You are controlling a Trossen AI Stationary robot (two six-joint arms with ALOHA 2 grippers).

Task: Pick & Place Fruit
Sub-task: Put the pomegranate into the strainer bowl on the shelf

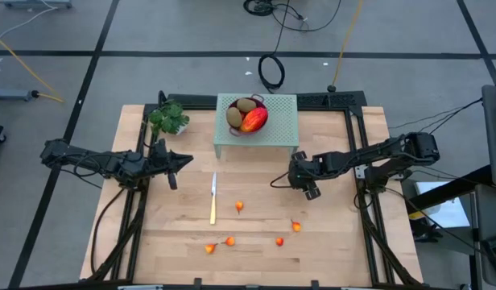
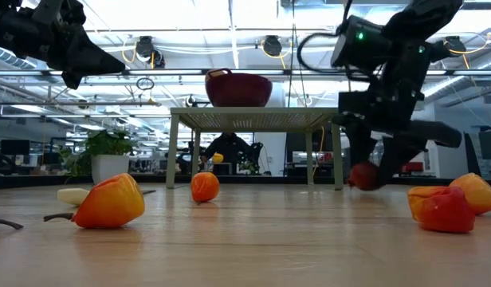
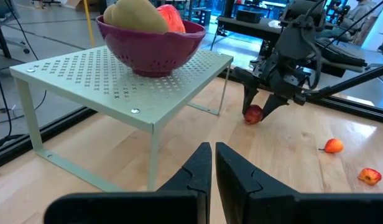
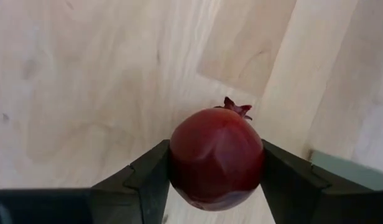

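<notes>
Right gripper (image 4: 216, 180) is closed around a dark red ball-shaped fruit (image 4: 216, 158) low over the pale wooden worktop (image 1: 256, 234), just beside the pale green perforated metal stand (image 1: 282, 121) carrying a maroon bowl (image 1: 248, 121) of fruit. Left gripper (image 1: 183, 161) hangs shut and empty near a leafy plant (image 1: 169, 118).

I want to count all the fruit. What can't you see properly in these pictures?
- Dark red fruit: underside hidden by the right end effector in the right wrist view.
- Bowl: the low view looks level, so its contents are hidden.
- Small orange fruits: too tiny in the high view to identify.
</notes>
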